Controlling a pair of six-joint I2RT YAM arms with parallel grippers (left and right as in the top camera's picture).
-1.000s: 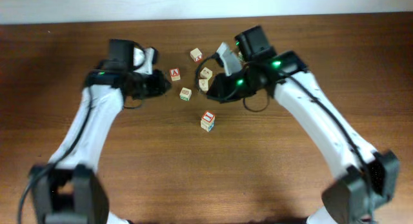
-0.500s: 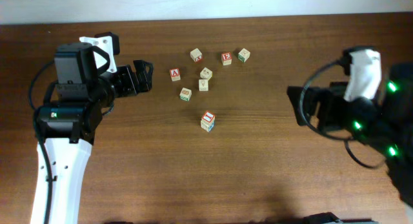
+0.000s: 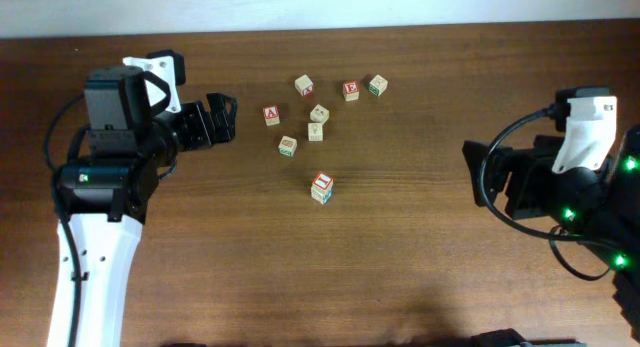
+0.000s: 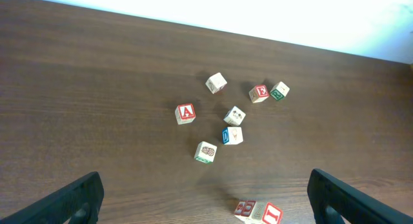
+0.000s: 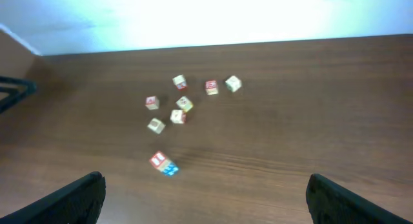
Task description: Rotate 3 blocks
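Two wide-open, empty pincers: left pincer (image 3: 226,117) near the blocks (image 3: 315,132) clustered far-centre on the bench (image 3: 420,277), right pincer (image 3: 473,175) well apart. Best to drop over one outlying block, jaws square to its faces, and turn it without nudging neighbours.

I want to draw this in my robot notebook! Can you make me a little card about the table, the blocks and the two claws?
Table: brown wood
Blocks: at least eight small letter cubes scattered loosely mid-table
Red letters: A cube on the cluster's left, E cube toward the far side
Loner: red-topped block apart from the rest, nearer the robot; may be two together, cannot tell
Left gripper: open, empty, left of the cubes
Right gripper: open, empty, well off to the right
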